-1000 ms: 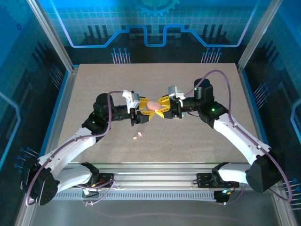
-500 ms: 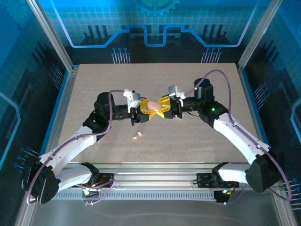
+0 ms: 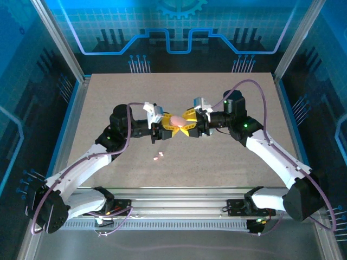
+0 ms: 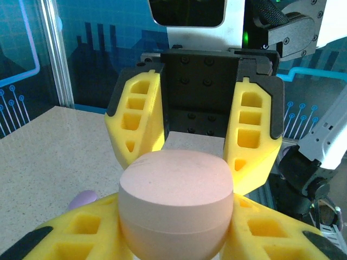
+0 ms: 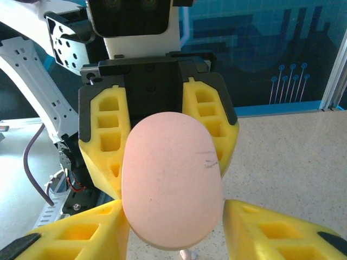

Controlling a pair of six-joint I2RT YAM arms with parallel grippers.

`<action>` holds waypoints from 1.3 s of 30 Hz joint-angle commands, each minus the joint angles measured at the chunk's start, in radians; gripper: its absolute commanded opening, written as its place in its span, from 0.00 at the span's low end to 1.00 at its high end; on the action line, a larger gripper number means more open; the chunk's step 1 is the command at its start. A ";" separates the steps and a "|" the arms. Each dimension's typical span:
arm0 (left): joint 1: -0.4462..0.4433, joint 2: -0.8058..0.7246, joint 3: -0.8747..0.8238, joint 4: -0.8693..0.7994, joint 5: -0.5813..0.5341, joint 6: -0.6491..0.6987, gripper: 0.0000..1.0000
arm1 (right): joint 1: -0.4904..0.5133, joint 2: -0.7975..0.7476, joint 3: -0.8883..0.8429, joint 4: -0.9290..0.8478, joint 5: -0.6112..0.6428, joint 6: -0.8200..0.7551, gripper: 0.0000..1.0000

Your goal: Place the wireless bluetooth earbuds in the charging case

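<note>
A pale pink oval charging case (image 3: 177,119), shut, hangs above the table middle between both grippers. My left gripper (image 3: 167,129) is shut on it; in the left wrist view its yellow fingers (image 4: 70,238) press both sides of the case (image 4: 176,195). My right gripper (image 3: 187,125) faces it from the other side and is open. Its fingers (image 5: 282,235) flank the case (image 5: 172,184) with a thin gap. Two tiny pink earbuds (image 3: 159,156) lie on the table nearer the bases. One pink earbud (image 5: 187,254) peeks out below the case.
A small pale purple rounded piece (image 4: 81,199) lies on the table under the right gripper, partly hidden. The speckled beige table (image 3: 233,162) is fenced by blue walls and metal posts (image 3: 59,43).
The left gripper's fingers have closed on the pink case while the right gripper's fingers have spread. Both grippers and the case have stayed nearly in place.
</note>
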 commanded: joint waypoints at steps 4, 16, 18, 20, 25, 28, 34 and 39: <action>-0.019 -0.002 0.026 -0.051 0.059 0.067 0.30 | -0.032 0.004 0.045 -0.001 0.066 0.048 0.52; -0.023 -0.006 0.023 -0.066 0.056 0.091 0.30 | -0.046 0.018 0.060 -0.008 0.053 0.091 0.56; -0.021 -0.006 0.024 -0.064 0.057 0.092 0.30 | -0.047 0.016 0.061 -0.010 0.070 0.092 0.57; -0.023 -0.007 0.020 -0.069 0.052 0.098 0.30 | -0.049 0.016 0.060 -0.002 0.072 0.101 0.57; -0.027 -0.010 0.014 -0.074 0.043 0.101 0.30 | -0.049 0.007 0.061 0.006 0.103 0.107 0.58; -0.027 -0.013 0.012 -0.081 0.037 0.103 0.30 | -0.049 -0.003 0.060 0.014 0.121 0.109 0.59; -0.034 -0.012 0.006 -0.074 0.035 0.102 0.31 | -0.051 -0.014 0.061 0.024 0.183 0.125 0.61; -0.035 -0.017 0.001 -0.069 0.029 0.098 0.31 | -0.052 -0.018 0.063 0.028 0.200 0.135 0.61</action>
